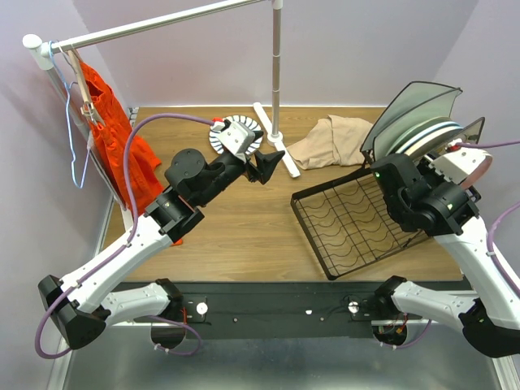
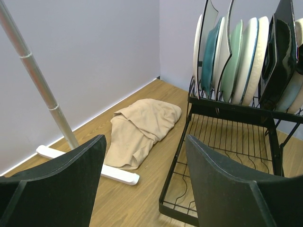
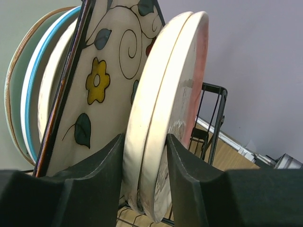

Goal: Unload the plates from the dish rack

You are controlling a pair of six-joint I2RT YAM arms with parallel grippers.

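Top view: one striped plate (image 1: 219,140) lies flat on the table beside the left gripper (image 1: 270,164). The remaining plates (image 1: 418,122) stand in the upright slots of the dish rack (image 1: 349,219), so unloading is judged barely begun. Left wrist view: the left gripper is spread wide and empty, with the racked plates ahead to its right and a beige cloth (image 2: 142,127) ahead. Right wrist view: the right gripper (image 3: 144,175) is narrowed onto the end pair of cream plates (image 3: 161,104), their rims between its fingers with no gap visible, and a floral plate (image 3: 109,71) is just left of the fingers
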